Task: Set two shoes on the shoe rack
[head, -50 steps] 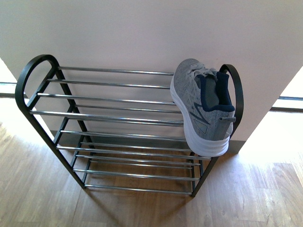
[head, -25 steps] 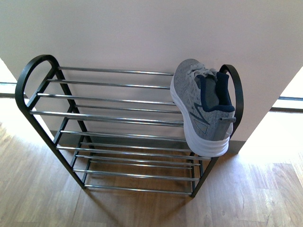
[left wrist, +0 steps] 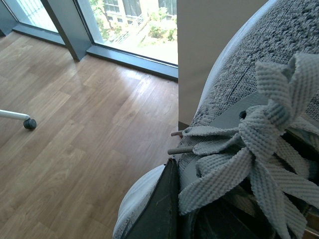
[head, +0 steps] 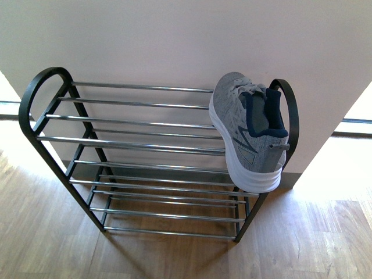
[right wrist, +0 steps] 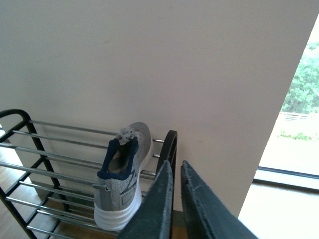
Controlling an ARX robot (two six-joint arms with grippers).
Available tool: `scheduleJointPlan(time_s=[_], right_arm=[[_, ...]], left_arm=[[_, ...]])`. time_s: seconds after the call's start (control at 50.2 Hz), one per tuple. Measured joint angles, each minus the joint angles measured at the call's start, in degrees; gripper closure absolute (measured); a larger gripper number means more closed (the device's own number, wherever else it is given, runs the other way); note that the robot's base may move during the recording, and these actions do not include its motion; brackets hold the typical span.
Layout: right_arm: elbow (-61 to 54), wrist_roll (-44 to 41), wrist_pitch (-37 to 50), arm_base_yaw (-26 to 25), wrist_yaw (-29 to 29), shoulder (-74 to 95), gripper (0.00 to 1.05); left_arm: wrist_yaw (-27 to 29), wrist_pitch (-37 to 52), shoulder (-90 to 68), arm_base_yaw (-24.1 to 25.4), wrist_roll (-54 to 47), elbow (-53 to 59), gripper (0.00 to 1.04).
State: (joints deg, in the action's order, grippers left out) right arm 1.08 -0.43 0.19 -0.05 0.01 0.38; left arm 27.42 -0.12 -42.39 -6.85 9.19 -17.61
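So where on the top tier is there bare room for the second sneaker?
The top shelf is bare from the left arch across to the grey sneaker. Crowded only at the right end, where that sneaker sits beside the right arch, heel overhanging the front.

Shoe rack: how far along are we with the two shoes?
Done: one grey sneaker sits on the shoe rack's top tier, right end. In hand: the second sneaker, apparently held by the left gripper, off the rack. Left: setting it on a shelf. The right gripper is slightly open and empty.
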Motion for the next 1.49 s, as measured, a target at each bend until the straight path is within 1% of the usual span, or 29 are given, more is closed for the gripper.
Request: scheduleJointPlan(time_s=[0.06, 0.199, 0.219, 0.239, 0.319, 0.358, 0.438, 0.458, 0.498, 0.538, 0.617, 0.677, 0.776, 0.956, 1.015, 1.095, 1.155, 1.374, 1.493], right_arm=[[0.0, 0.0, 0.0, 0.0, 0.0, 0.0, 0.82], [0.0, 0.0, 0.0, 0.0, 0.0, 0.0, 0.58], [0.0, 0.0, 0.0, 0.0, 0.0, 0.0, 0.54], [0.0, 0.0, 0.0, 0.0, 0.0, 0.0, 0.51], [0.0, 0.0, 0.0, 0.0, 0.0, 0.0, 0.34], [0.0, 0.0, 0.0, 0.0, 0.0, 0.0, 0.28], [0.0, 0.0, 0.0, 0.0, 0.0, 0.0, 0.11], [0.0, 0.0, 0.0, 0.0, 0.0, 0.0, 0.09], [0.0, 0.1, 0.0, 0.0, 0.0, 0.0, 0.09], [0.0, 0.1, 0.0, 0.0, 0.0, 0.0, 0.09], [0.0, 0.1, 0.0, 0.0, 0.0, 0.0, 0.09], [0.0, 0.2, 0.0, 0.0, 0.0, 0.0, 0.09], [0.0, 0.2, 0.0, 0.0, 0.0, 0.0, 0.09], [0.0, 0.2, 0.0, 0.0, 0.0, 0.0, 0.09], [0.0, 0.2, 0.0, 0.0, 0.0, 0.0, 0.09], [0.0, 0.2, 0.0, 0.0, 0.0, 0.0, 0.09], [0.0, 0.2, 0.0, 0.0, 0.0, 0.0, 0.09], [0.0, 0.2, 0.0, 0.0, 0.0, 0.0, 0.09], [0.0, 0.2, 0.0, 0.0, 0.0, 0.0, 0.09]], left_arm=[[0.0, 0.0, 0.0, 0.0, 0.0, 0.0, 1.03], [0.0, 0.0, 0.0, 0.0, 0.0, 0.0, 1.03], [-1.0, 0.2, 0.1, 0.2, 0.4, 0.0, 1.03], [-3.3, 0.7, 0.3, 0.7, 0.9, 0.1, 1.03], [-15.2, 0.3, 0.8, 2.4, 6.3, -0.1, 1.03], [-17.7, -0.1, 0.6, 2.6, 8.9, -0.4, 1.03], [-24.9, -1.2, -2.7, 3.2, 17.7, -2.2, 1.03], [-25.4, -1.4, -3.8, 3.2, 19.6, -2.8, 1.03], [-26.3, -1.2, -7.0, 2.6, 24.3, -4.7, 1.03], [-27.1, 0.0, -10.0, 2.2, 26.9, -6.2, 1.03], [-26.5, 2.5, -18.5, -0.1, 32.8, -10.3, 1.03], [-26.0, 3.4, -24.7, -2.3, 34.4, -13.1, 1.03], [-26.1, 4.1, -30.2, -4.4, 35.2, -15.4, 1.03], [-29.0, 4.2, -39.7, -7.5, 36.5, -19.5, 1.03], [-30.5, 4.2, -43.9, -8.5, 36.6, -21.8, 1.03], [-32.1, 2.0, -49.6, -10.1, 34.9, -26.0, 1.03], [-32.3, 0.4, -52.0, -10.9, 33.3, -28.2, 1.03], [-36.5, -3.0, -60.5, -11.3, 28.0, -37.2, 1.03], [-37.1, -4.8, -64.7, -11.1, 26.3, -41.4, 1.03]])
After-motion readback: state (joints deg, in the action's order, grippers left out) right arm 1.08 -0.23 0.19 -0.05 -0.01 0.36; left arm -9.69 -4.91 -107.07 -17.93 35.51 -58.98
